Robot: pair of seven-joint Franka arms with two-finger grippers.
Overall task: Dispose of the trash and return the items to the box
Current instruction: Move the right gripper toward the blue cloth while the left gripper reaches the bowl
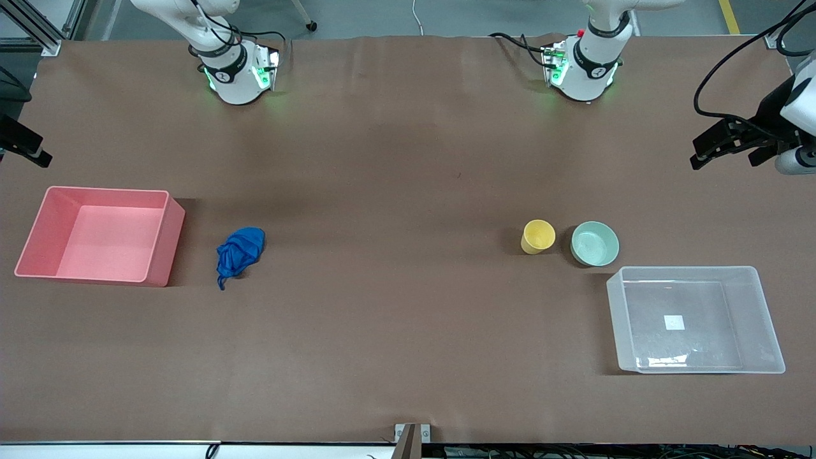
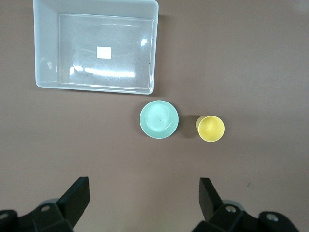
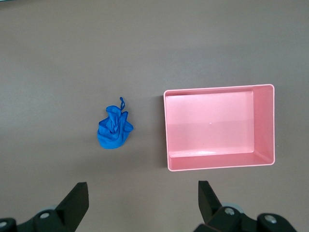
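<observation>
The blue wad of trash (image 1: 240, 252) lies on the table beside the pink bin, toward the right arm's end; it also shows in the right wrist view (image 3: 114, 129). The yellow cup (image 1: 538, 236) and the mint-green bowl (image 1: 594, 243) stand side by side, just farther from the front camera than the clear box (image 1: 695, 319). In the left wrist view I see the cup (image 2: 210, 128), the bowl (image 2: 159, 119) and the empty box (image 2: 47, 58). My left gripper (image 2: 144, 186) is open, high over bare table near the bowl. My right gripper (image 3: 143, 189) is open, high over bare table near the wad.
The pink bin (image 1: 163, 242) stands empty at the right arm's end of the table, also in the right wrist view (image 3: 268, 123). The brown table top (image 1: 395, 287) stretches wide between the wad and the cup.
</observation>
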